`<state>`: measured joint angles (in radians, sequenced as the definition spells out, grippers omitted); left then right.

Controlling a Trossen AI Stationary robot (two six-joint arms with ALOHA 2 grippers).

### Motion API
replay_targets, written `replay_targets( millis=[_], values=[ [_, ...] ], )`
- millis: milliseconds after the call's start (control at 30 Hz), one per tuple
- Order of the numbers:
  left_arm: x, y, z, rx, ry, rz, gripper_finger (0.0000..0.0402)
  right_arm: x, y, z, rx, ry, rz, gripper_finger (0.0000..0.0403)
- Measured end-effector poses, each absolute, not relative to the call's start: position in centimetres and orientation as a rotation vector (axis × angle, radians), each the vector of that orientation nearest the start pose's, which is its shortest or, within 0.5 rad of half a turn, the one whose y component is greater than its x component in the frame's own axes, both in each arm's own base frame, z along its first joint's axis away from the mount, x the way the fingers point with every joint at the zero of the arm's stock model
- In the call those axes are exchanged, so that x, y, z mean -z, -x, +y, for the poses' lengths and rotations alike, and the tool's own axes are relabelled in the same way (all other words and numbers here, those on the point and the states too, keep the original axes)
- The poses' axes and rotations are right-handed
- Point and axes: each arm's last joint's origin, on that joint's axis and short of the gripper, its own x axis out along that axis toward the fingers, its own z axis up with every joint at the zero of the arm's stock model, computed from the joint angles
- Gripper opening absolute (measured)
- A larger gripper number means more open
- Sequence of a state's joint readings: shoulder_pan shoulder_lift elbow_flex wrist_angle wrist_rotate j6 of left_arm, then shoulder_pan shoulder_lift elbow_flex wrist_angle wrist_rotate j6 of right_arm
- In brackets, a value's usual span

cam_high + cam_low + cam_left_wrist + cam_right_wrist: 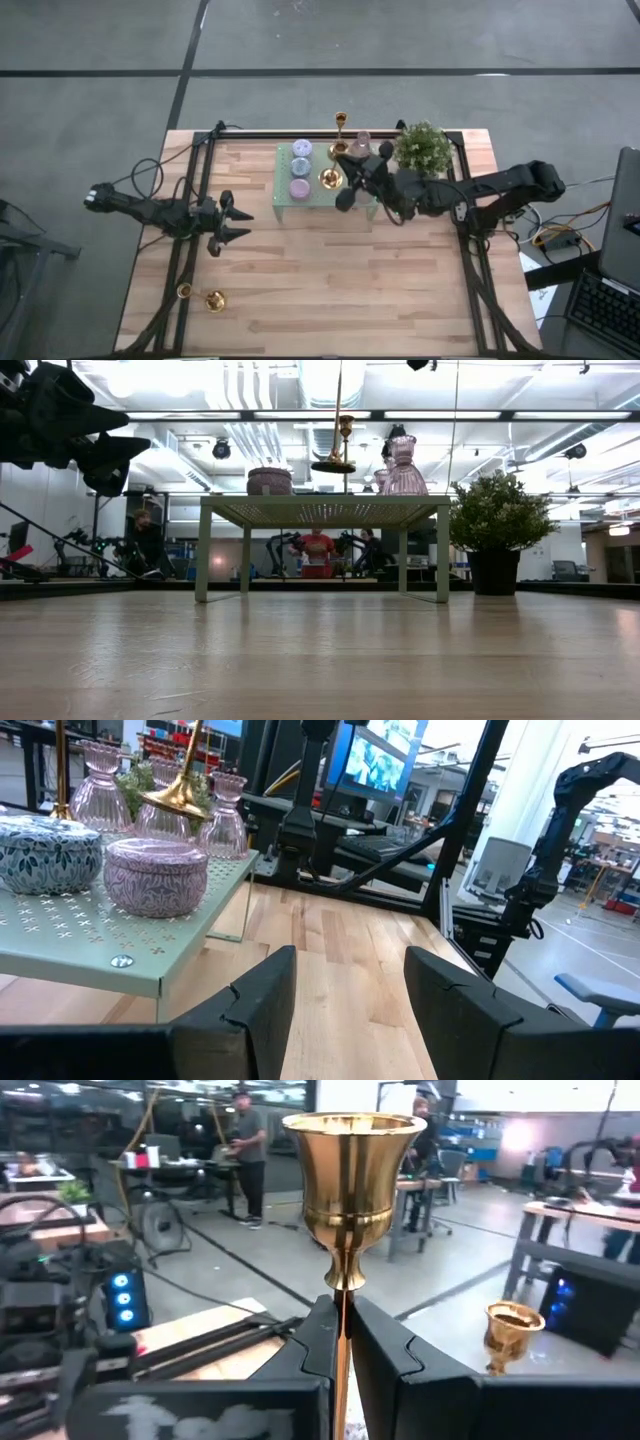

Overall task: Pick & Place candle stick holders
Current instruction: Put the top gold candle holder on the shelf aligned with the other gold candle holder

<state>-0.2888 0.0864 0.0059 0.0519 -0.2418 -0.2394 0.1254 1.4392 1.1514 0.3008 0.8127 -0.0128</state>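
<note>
My right gripper (342, 1315) is shut on a tall gold candle stick holder (350, 1140) and holds it over the small green stand (290, 195). The holder's flared base (333, 465) hangs above the stand top. A second gold holder (340, 128) stands upright at the stand's far edge. A third (200, 297) stands upright on the table near the front left corner. My left gripper (345, 1000) waits open at the table's left (235, 222), pointing toward the stand. My right gripper pinches the holder's slim stem (345, 1280) just under its cup, between its two fingers. The fingers come level from the table's right and lie across the stem. The holder hangs about upright, cup up, its base (180, 792) clear of the stand.
On the stand sit squat lilac and blue candles (300, 168) and pink glass holders (400, 465) at its far right. A potted plant (423, 148) stands at the table's far right. The bare wood in front of the stand (330, 270) has free room.
</note>
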Motion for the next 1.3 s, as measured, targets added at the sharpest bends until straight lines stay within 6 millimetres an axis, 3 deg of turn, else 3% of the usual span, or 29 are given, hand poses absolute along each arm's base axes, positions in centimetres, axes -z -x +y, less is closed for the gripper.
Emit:
replay_targets(
  millis=[233, 467, 1300],
  values=[
    [-16.4, -10.0, -2.2, 0.044, 0.232, 0.034, 0.0193, -34.6, -33.8, -0.5, 0.758, -0.007, 0.061, 0.0013],
    [-16.4, -10.0, -2.2, 0.043, 0.232, 0.034, 0.0193, -33.6, -33.8, -2.1, 0.763, -0.070, 0.060, 0.0013],
    [-16.4, -10.0, -2.2, 0.043, 0.232, 0.034, 0.0193, -32.7, -33.5, -3.9, 0.825, -0.080, 0.114, 0.0013]
  ],
)
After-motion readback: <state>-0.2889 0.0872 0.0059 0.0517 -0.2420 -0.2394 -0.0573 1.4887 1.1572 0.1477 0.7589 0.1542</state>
